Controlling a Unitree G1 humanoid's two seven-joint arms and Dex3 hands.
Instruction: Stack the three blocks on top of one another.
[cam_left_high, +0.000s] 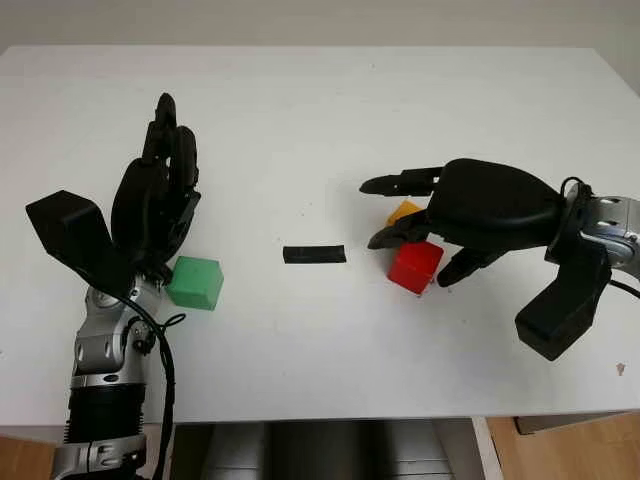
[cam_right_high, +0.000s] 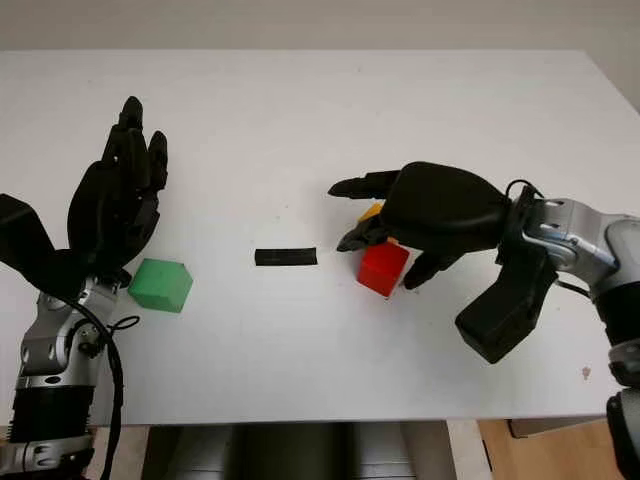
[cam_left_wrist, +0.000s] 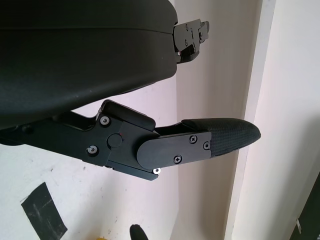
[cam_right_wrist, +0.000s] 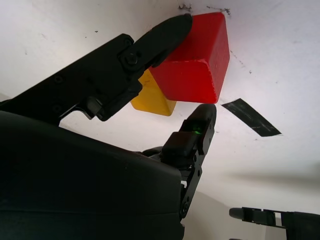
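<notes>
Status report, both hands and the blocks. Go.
Right hand over red block, fingers closing around it, grasp unconfirmed. Yellow block just behind it. Left hand open, beside green block. Nothing stacked; black tape strip mid-table.

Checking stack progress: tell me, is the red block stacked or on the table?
On the table: red block rests beside the yellow block.

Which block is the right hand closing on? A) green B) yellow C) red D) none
C: the right hand has fingers against the red block, with the yellow block just behind it; the green block sits apart by the open left hand.
</notes>
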